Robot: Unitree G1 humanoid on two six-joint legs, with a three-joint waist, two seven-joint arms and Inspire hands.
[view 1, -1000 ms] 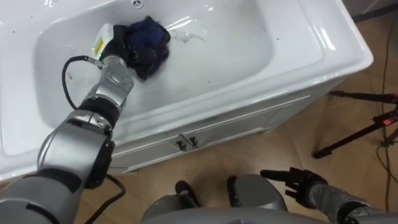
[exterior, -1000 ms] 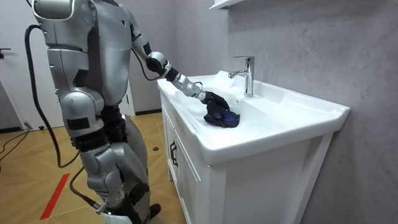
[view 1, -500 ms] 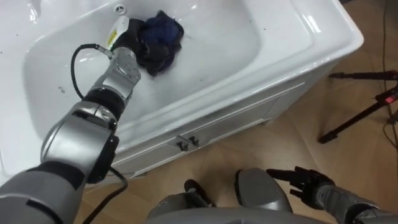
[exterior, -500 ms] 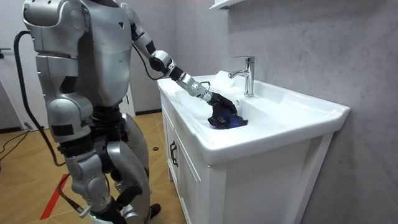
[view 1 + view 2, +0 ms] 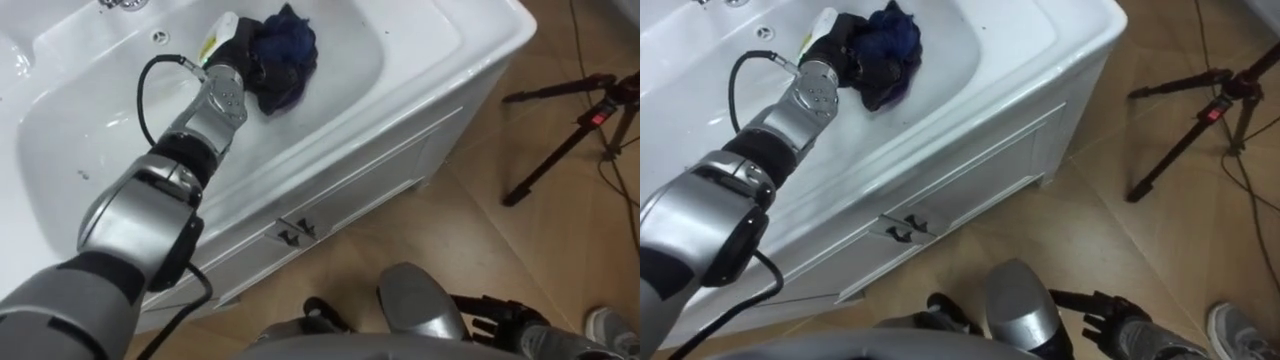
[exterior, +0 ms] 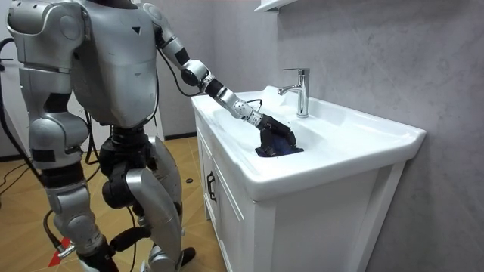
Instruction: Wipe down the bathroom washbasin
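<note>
The robot stands at a white vanity, caught mid-wipe; nearest the camera, its right hand (image 5: 1110,318) hangs low beside its thigh, fingers loosely spread and holding nothing, over a wood floor where a tripod (image 5: 570,110) stands off to the right; just beyond are the cabinet (image 5: 340,200) doors, closed, with a pair of small handles (image 5: 297,231) at the centre seam; above them runs the front rim of the basin (image 5: 430,60), white and glossy; the left arm reaches over that rim and down into the bowl, where the left hand (image 5: 232,62) has its fingers curled into a bunched dark-blue cloth (image 5: 285,50) and bears it against the bottom of the bowl, toward the right end; in the room view the cloth sits in front of the tap (image 6: 300,91), close to the near wall of the bowl and apart from the tap itself. As a judgement, the job is under way and not finished: the cloth is down on the porcelain and in a firm hold, so the right part of the bowl is being covered; a few dark specks show on the bowl's left part; the left half, the bowl's walls, the flat rim and the area round the tap look left to do, though how clean any stretch is cannot be told from the gloss alone.
</note>
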